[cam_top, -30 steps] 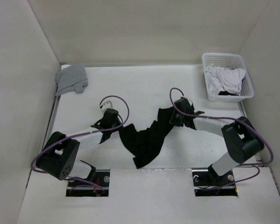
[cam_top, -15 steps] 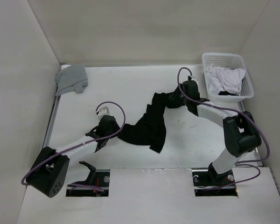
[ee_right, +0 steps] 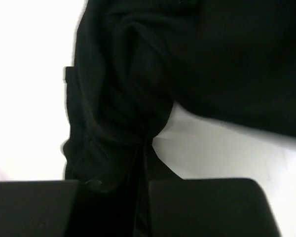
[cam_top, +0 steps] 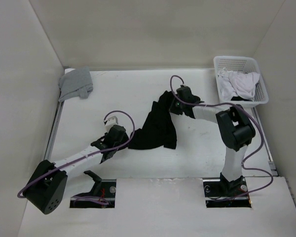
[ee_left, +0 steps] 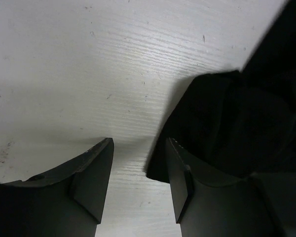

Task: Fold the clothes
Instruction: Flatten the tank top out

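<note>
A black tank top (cam_top: 157,129) lies bunched in a heap at the middle of the table. My right gripper (cam_top: 174,104) is at the heap's far end, shut on a gathered fold of the black fabric (ee_right: 133,113), which hangs bunched from between its fingers (ee_right: 202,207). At the heap's near-left corner, my left gripper (cam_top: 124,142) stands open. Between its fingers (ee_left: 93,173) there is mostly bare table, and the black corner (ee_left: 207,123) reaches in beside the right finger. A folded grey garment (cam_top: 75,83) rests at the far left. A white garment (cam_top: 240,84) sits in the basket.
A white plastic basket (cam_top: 237,60) stands at the far right corner against the wall. White walls close in the table on the left, back and right. Purple cables loop over both arms.
My right gripper has moved left, carrying the tank top's far end and bunching it toward the middle. My left gripper has opened, let go of the fabric and now sits at its near-left corner.
</note>
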`<state>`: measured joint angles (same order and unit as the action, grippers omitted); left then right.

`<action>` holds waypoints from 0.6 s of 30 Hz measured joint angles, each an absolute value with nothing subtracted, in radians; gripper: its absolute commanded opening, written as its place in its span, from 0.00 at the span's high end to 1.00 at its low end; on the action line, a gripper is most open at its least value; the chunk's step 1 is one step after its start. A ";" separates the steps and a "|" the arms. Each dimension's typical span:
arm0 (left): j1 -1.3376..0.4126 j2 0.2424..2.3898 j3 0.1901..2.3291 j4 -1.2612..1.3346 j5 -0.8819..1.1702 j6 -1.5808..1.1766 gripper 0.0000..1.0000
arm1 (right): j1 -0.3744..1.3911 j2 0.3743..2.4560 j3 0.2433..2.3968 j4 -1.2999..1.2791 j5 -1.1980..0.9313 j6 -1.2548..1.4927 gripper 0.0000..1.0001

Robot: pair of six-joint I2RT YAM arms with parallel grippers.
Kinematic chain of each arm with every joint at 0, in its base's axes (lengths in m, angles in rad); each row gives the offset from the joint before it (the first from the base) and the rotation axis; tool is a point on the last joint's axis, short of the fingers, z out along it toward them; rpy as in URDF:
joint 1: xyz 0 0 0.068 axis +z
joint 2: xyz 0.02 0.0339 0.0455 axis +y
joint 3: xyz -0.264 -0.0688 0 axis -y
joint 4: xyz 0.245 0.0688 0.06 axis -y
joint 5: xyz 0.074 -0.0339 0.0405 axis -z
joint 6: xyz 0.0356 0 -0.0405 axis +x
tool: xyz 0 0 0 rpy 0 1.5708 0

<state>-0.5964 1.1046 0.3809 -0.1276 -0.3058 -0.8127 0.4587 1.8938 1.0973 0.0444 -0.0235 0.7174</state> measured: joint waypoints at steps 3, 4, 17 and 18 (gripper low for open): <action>-0.603 1.108 0.386 -0.136 -0.308 -0.817 0.54 | 0.421 1.969 1.247 0.025 -0.026 0.706 0.56; -0.606 1.111 0.389 -0.139 -0.307 -0.818 0.55 | 0.405 1.957 1.266 0.029 -0.025 0.698 0.54; -0.649 1.257 0.467 -0.078 -0.295 -0.794 0.69 | 0.413 1.668 0.875 0.136 -0.011 0.734 0.55; -0.650 1.275 0.474 -0.062 -0.294 -0.792 0.70 | 0.419 1.653 0.854 0.140 -0.010 0.740 0.55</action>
